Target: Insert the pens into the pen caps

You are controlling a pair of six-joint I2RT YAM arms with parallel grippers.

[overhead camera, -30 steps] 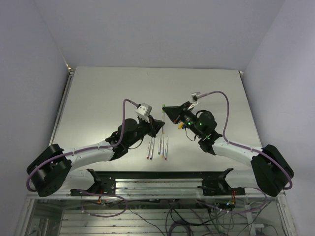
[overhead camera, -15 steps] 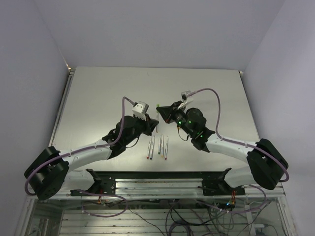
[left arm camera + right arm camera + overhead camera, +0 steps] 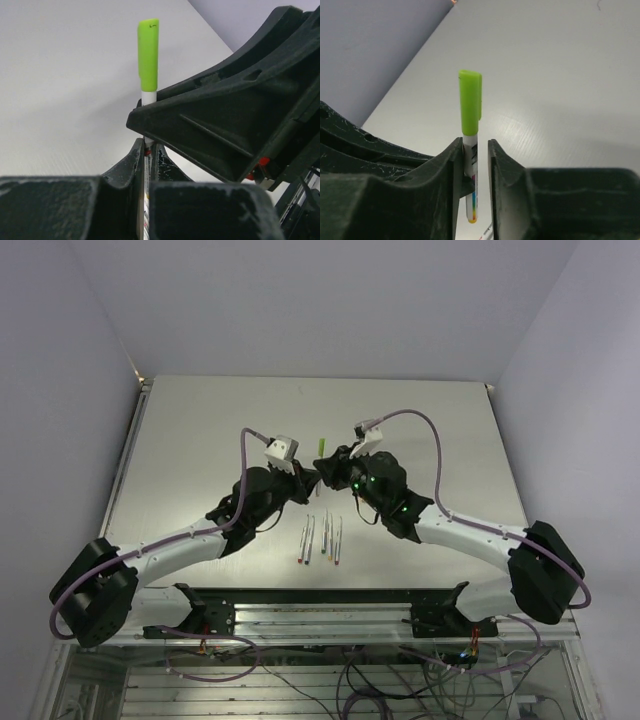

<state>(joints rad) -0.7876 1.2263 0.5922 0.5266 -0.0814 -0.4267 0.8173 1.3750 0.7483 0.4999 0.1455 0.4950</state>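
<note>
Pinched tight between the fingers of the left hand, upright: a white pen, with a lime-green cap seated on its upper end, well above the fingertips. Facing it tip to tip, above the middle of the counter: the right hand. From the right wrist, that pen seen standing in this hand's narrow gap, against one finger, with a sliver of space before the other; parted a little, then, and not clamping. Coloured print on the barrel, down between the fingers. On the counter, just nearer the arm bases than the two hands: five more pens laid side by side, lengthwise, coloured ends toward the near edge. Whether capped, too small to tell.
</note>
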